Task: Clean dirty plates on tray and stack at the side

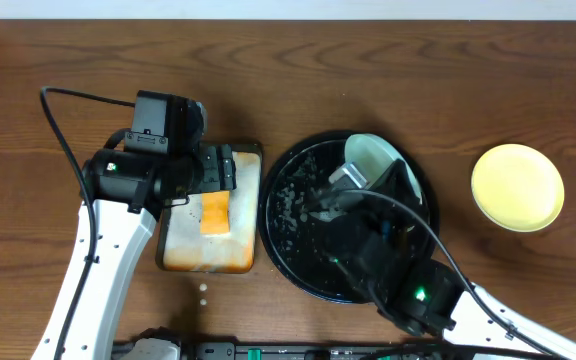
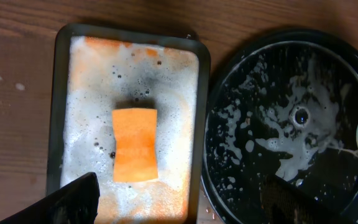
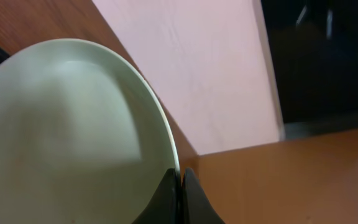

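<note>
While the right gripper (image 3: 180,186) is pinched tight on the rim of the mint plate (image 3: 73,137), holding it tilted over the tray (image 1: 293,200), the left gripper (image 2: 178,202) hangs with fingers wide above the sponge (image 2: 134,144) in the foamy pan (image 2: 58,112). To my eye the left should drop straight down, close across the sponge's narrow waist and lift it soaked. Scrub lightly with the plate above the tray so drips land there, since a thin rim grip may slip.

White arms (image 1: 98,270), black joints (image 1: 118,178) (green lights (image 1: 420,295)), black cables (image 1: 58,130).
</note>
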You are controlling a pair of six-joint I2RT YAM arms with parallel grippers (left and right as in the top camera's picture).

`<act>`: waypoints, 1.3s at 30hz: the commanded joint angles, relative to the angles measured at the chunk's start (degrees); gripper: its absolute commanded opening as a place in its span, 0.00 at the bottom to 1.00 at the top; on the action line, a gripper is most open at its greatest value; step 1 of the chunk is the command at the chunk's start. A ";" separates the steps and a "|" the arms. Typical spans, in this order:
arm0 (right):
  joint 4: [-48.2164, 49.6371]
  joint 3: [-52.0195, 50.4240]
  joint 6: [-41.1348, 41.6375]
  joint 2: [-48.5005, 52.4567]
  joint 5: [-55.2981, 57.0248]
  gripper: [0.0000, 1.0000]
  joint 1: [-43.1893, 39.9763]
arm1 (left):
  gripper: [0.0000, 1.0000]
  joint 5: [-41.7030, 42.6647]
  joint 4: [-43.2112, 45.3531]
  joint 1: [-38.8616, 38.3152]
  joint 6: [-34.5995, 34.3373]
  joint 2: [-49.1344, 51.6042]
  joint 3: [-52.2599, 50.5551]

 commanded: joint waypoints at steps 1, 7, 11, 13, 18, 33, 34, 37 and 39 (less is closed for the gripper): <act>0.31 0.70 -3.19 -0.61 3.28 0.01 1.51 | 0.84 0.31 -0.11 0.04 0.81 -0.04 0.04; 0.37 0.70 -3.19 -0.57 3.37 0.01 1.79 | 0.84 0.31 -0.11 0.02 0.79 -0.02 0.04; 0.61 0.70 -3.19 -0.57 4.31 0.01 1.79 | 0.84 0.31 -0.11 0.04 0.81 -0.04 0.04; 0.70 0.70 -3.17 -0.57 4.31 0.01 1.79 | 0.84 0.31 -0.11 0.04 0.79 -0.02 0.04; 0.72 0.70 -3.15 -0.57 4.31 0.01 1.79 | 0.84 0.31 -0.11 0.04 0.81 -0.04 0.04; 0.72 0.70 -3.17 -0.57 4.31 0.01 1.79 | 0.84 0.31 -0.11 0.04 0.81 -0.02 0.04; 0.74 0.70 -3.15 -0.57 4.31 0.01 1.79 | 0.84 0.31 -0.11 0.02 0.81 -0.04 0.04; 0.72 0.70 -3.15 -0.57 4.31 0.01 1.79 | 0.84 0.31 -0.11 0.04 0.81 -0.04 0.04; 0.74 0.70 -3.15 -0.57 4.31 0.01 1.79 | 0.84 0.31 -0.11 0.04 0.81 -0.02 0.04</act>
